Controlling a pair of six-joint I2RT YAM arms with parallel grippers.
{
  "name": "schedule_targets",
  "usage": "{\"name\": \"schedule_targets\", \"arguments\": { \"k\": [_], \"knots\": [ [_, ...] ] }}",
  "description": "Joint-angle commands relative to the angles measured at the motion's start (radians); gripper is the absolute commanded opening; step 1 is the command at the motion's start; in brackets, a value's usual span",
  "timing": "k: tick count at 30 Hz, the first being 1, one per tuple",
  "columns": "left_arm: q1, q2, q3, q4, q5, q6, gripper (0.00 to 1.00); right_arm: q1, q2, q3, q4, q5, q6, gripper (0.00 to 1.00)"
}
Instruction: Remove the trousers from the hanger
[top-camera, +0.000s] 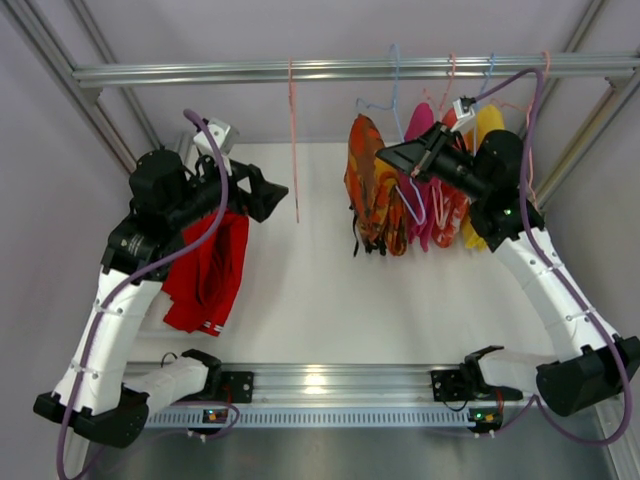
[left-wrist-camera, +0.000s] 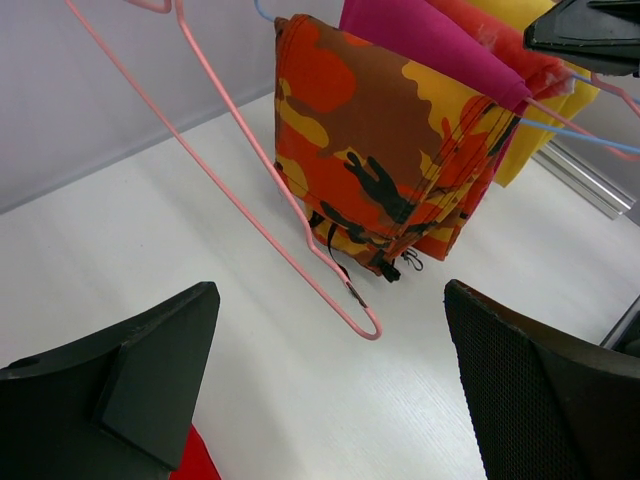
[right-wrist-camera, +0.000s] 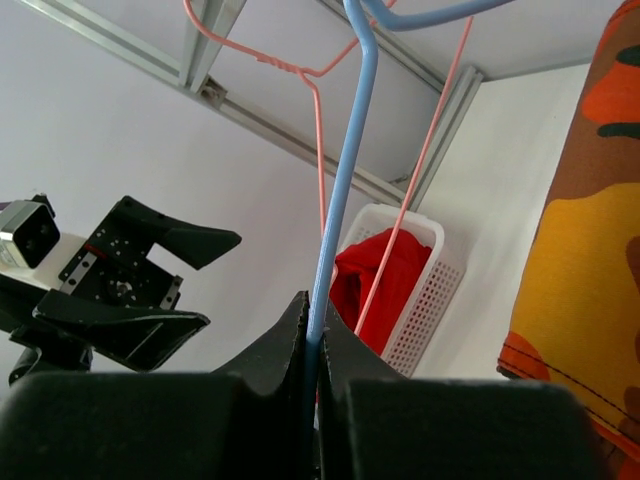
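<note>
Right claw (right-wrist-camera: 316, 325) clamped on the blue hanger (right-wrist-camera: 345, 150), left claw (left-wrist-camera: 330, 320) wide and empty facing the patterned trousers (left-wrist-camera: 380, 150), which it likely must grip and pull off next.

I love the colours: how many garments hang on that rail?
4, bunched on the rail: camouflage trousers, magenta garment, red-orange garment, yellow garment, left to right; more may hide between.

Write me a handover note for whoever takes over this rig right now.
Left gripper: open, empty, beside the bare pink hanger.
Right gripper: shut on the blue hanger wire.
Red trousers: off the hanger, lying in the white basket.
Orange patterned trousers: hanging from the rail.
Done: the red pair. Left: the orange pair.
</note>
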Motion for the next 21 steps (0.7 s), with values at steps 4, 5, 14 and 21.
{"name": "schedule_targets", "arguments": {
  "k": [4, 5, 14, 21],
  "knots": [
    [0.004, 0.010, 0.009, 0.079, 0.012, 0.015, 0.99, 0.001, -0.012, 0.136, 0.346, -0.056, -0.080, 0.00],
    [0.004, 0.007, 0.006, 0.080, 0.010, 0.016, 0.99, 0.001, -0.005, 0.139, 0.360, -0.064, -0.047, 0.00],
    [0.004, -0.016, -0.034, 0.099, 0.004, 0.034, 0.99, 0.003, 0.017, 0.182, 0.406, -0.058, 0.001, 0.00],
    [-0.033, -0.007, -0.014, 0.084, 0.058, 0.063, 0.99, 0.009, -0.044, 0.170, 0.340, -0.029, 0.007, 0.00]
  ]
}}
